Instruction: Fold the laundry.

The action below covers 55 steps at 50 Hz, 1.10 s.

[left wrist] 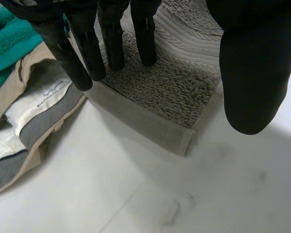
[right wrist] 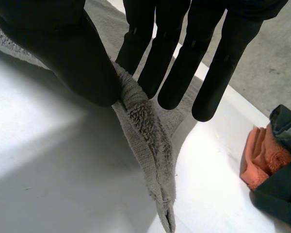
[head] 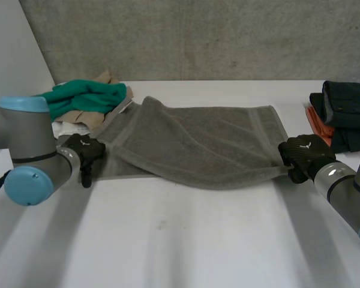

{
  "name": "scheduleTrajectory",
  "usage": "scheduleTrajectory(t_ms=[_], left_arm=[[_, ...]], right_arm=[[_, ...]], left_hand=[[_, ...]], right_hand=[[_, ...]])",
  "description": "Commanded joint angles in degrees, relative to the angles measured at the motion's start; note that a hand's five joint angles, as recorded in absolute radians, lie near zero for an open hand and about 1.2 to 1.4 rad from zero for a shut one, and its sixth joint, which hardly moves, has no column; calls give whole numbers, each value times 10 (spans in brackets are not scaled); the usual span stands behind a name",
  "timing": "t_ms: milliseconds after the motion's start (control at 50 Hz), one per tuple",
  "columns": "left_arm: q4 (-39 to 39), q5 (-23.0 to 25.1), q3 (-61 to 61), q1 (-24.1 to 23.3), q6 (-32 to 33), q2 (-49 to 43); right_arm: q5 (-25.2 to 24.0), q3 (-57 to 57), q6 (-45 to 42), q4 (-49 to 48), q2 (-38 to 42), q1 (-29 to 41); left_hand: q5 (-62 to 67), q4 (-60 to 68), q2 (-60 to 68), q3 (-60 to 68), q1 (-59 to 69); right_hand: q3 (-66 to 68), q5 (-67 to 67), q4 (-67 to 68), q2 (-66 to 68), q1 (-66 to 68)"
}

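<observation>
The right hand (right wrist: 63, 53) pinched one end corner of the grey terry towel (head: 198, 144) between thumb and straight fingers, the looped pile bunched into a ridge. The left hand (left wrist: 111, 43), thumb spread wide, rested straight fingertips by the opposite corner's flat woven hem. The towel lay lengthwise across the white table (head: 168, 240), from one hand to the other.

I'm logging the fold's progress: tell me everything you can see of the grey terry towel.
The grey terry towel has a looped pile and a flat woven hem band. It lies spread sideways across the white table, rumpled, with one long crease. The left hand rests straight fingers on its near left corner. The right hand pinches its near right corner between thumb and fingers, and that edge stands up from the table.
</observation>
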Motion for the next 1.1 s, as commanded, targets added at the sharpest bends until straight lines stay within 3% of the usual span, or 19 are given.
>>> scheduleTrajectory(t_ms=[20, 180, 460, 500, 580, 660, 1000, 1080, 1100], left_arm=[[20, 0, 14, -6, 14, -17], [35, 2, 22, -9, 25, -33], [33, 0, 42, -17, 31, -57], [34, -1, 45, -18, 31, -57], [39, -5, 55, -17, 32, -63], [39, -7, 65, -18, 30, -66], [27, -19, 58, -14, 27, -28], [-16, -39, 8, -9, 31, 71], [-25, -41, -5, -8, 33, 89]], right_arm=[[-1, 2, -5, 1, 5, 7], [-2, 5, -11, 3, 7, 8], [-8, 8, -15, 3, 7, 12], [-8, 8, -16, 3, 7, 12], [-8, 10, -17, 3, 7, 13], [-8, 11, -17, 3, 6, 14], [-9, 8, -24, 13, -4, 14], [-13, -11, -58, 81, -31, 5], [-19, -24, -90, 144, -39, -2]], left_hand=[[99, 99, 98, 99, 99], [178, 178, 177, 178, 178], [159, 160, 159, 159, 159], [193, 193, 192, 193, 193], [475, 475, 474, 475, 475], [564, 565, 564, 564, 564], [568, 568, 567, 568, 568], [568, 568, 567, 568, 568], [568, 568, 567, 568, 568]], right_hand=[[121, 127, 117, 128, 158], [121, 127, 117, 128, 158], [121, 127, 117, 128, 158], [121, 127, 117, 128, 158], [121, 127, 117, 128, 158], [121, 127, 117, 128, 158], [121, 127, 117, 128, 158], [121, 127, 117, 128, 158], [121, 127, 117, 128, 158]])
